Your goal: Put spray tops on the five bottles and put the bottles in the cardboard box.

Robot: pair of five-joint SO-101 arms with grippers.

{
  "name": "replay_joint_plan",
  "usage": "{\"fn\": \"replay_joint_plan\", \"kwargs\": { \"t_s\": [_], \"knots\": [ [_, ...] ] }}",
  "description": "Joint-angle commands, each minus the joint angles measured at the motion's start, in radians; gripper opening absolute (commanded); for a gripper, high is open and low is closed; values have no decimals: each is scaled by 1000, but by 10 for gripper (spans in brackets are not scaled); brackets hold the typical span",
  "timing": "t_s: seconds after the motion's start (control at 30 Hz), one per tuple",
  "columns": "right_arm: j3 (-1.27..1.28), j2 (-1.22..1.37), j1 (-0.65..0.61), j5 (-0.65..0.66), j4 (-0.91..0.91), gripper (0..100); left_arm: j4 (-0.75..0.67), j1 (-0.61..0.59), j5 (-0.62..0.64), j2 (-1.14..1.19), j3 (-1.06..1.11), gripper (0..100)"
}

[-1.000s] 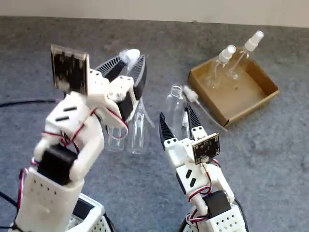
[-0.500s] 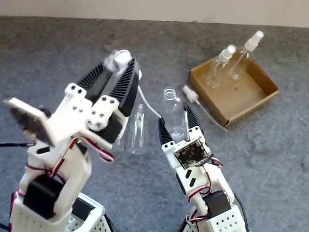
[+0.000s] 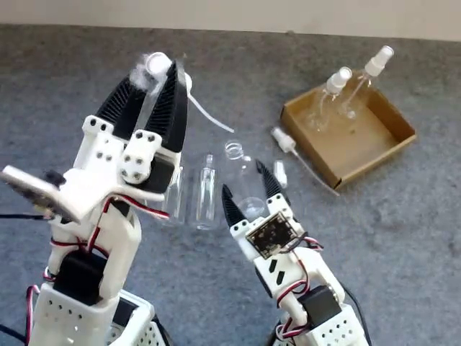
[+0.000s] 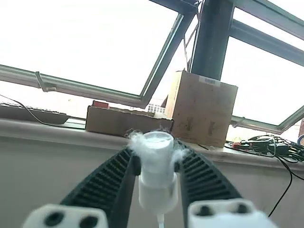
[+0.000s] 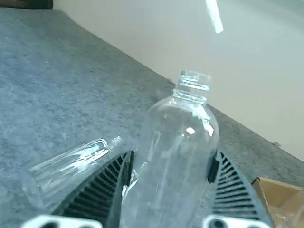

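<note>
My left gripper (image 3: 155,78) is raised above the carpet, shut on a white spray top (image 3: 157,65) whose thin tube (image 3: 209,119) slants down toward the right; in the left wrist view the spray top (image 4: 156,164) sits upright between the black fingers (image 4: 111,185). My right gripper (image 3: 246,189) is shut on a clear, open-necked bottle (image 3: 241,169), held tilted with its neck pointing away. In the right wrist view that bottle (image 5: 173,152) stands between the fingers, with the tube's tip (image 5: 213,14) above its mouth. The cardboard box (image 3: 308,148) at the right holds two capped bottles (image 3: 328,97).
Two bare clear bottles (image 3: 205,191) lie side by side on the grey carpet between the arms, one seen also as the lying bottle (image 5: 71,168). A loose spray top (image 3: 284,140) with a long tube lies beside the box, and a small white piece (image 3: 281,173) is near it.
My left arm swung the spray top up and to the left, its tube now trailing right. My right gripper drew the bottle nearer and leftward, tilting it.
</note>
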Motion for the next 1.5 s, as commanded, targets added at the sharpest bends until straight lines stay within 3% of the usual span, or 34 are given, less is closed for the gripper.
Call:
{"fn": "replay_joint_plan", "kwargs": {
  "t_s": [0.0, 0.3, 1.2, 1.47],
  "knots": [
    [124, -13, -24, 17, 2, 163, -3, -15, -3, -10, -8, 5],
    [124, -13, -19, 17, 2, 163, 224, -13, -6, -7, -130, 5],
    [124, -13, -21, 17, 4, 163, 160, -21, -5, 91, -128, 5],
    [124, -12, -24, 15, 4, 163, 152, -19, -3, -62, -93, 5]
  ]
}}
